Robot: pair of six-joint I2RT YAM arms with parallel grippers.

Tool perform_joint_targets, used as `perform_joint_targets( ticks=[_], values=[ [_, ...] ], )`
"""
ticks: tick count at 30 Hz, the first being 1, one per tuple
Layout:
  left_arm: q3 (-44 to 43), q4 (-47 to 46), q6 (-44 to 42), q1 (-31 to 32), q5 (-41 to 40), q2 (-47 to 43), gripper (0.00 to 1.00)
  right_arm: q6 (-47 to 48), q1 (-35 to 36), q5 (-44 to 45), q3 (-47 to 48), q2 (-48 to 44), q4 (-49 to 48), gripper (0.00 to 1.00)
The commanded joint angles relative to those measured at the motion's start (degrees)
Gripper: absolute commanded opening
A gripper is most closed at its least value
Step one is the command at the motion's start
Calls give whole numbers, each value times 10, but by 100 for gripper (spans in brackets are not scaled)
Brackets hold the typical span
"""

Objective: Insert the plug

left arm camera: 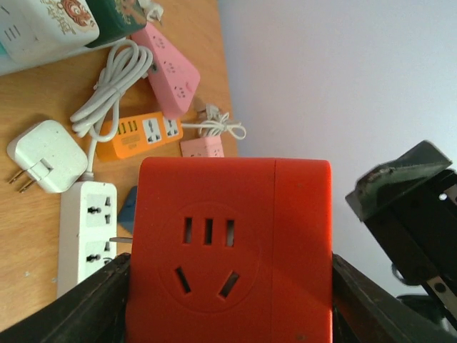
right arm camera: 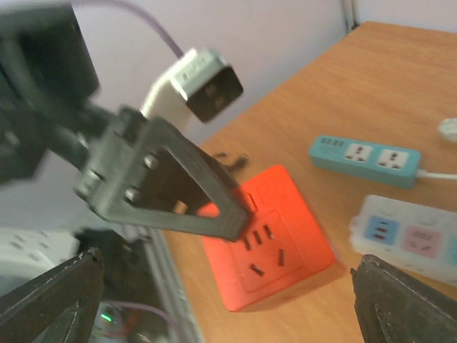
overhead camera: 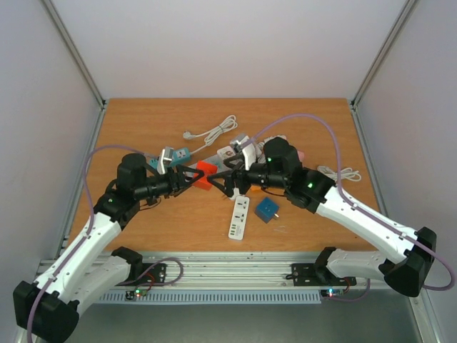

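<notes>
My left gripper (overhead camera: 193, 176) (left arm camera: 228, 304) is shut on a red socket block (left arm camera: 228, 250) (overhead camera: 206, 175) (right arm camera: 275, 239), one black finger on each side, with the slotted face towards its camera. The block is held high over the table's middle. My right gripper (overhead camera: 227, 179) (right arm camera: 228, 293) faces it from the right, open wide with nothing between its fingers and clear of the block. A white two-prong plug (left arm camera: 43, 153) with a white cable lies on the table beside a white power strip (left arm camera: 86, 229) (overhead camera: 239, 218).
Around the grippers lie an orange strip (left arm camera: 143, 132), a pink strip (left arm camera: 171, 71), a small blue cube (overhead camera: 268, 209), a teal strip (right arm camera: 364, 157) (overhead camera: 175, 153) and a white strip with coloured sockets (right arm camera: 414, 232). A coiled white cable (overhead camera: 214, 132) lies behind.
</notes>
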State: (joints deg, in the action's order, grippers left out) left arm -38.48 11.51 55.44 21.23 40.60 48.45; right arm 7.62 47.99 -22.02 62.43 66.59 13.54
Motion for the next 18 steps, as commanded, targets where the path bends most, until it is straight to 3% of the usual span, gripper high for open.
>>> perform_joint_targets(
  ticks=[1, 9, 18],
  values=[
    [-38, 55, -71, -3, 30, 1, 52, 212, 41, 91, 36, 32, 113, 95],
    [-44, 96, -83, -5, 38, -4, 52, 308, 77, 114, 79, 105, 141, 97],
    [-50, 135, -100, -4, 46, -16, 52, 338, 84, 117, 131, 176, 167, 95]
  ],
)
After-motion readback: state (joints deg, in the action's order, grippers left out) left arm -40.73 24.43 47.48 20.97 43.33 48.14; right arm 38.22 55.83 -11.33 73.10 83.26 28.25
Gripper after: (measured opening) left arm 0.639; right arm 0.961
